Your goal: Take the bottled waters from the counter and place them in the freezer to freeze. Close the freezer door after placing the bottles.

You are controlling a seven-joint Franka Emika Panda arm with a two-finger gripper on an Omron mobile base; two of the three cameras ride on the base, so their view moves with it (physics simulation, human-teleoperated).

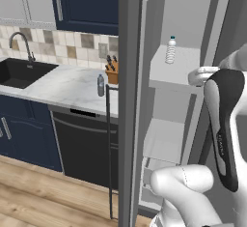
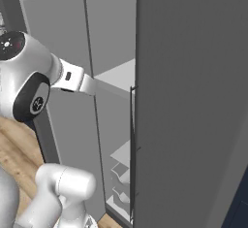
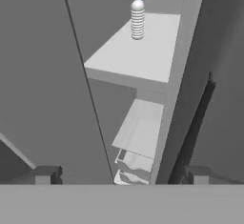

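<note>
Tool (image 3: pixel 122 174) stood spread & empty just outside the freezer (image 1: pixel 176 124), w/ one bottled water (image 3: pixel 137 17) upright on the top shelf (image 3: pixel 138 51), a 2nd bottle (image 1: pixel 101 85) left on the counter (image 1: pixel 62 88), freezer door (image 1: pixel 127 100) open, so approx. half done.

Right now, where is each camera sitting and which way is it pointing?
Left base view: behind the arm, left; faces the open freezer, counter and a bottle there; white arm at lower right.
Right base view: behind, right; faces the freezer door; arm at lower left.
Hand view: looks along the open gripper at the shelved bottle.
Shared: left base and hand views both show that shelved bottle.
</note>
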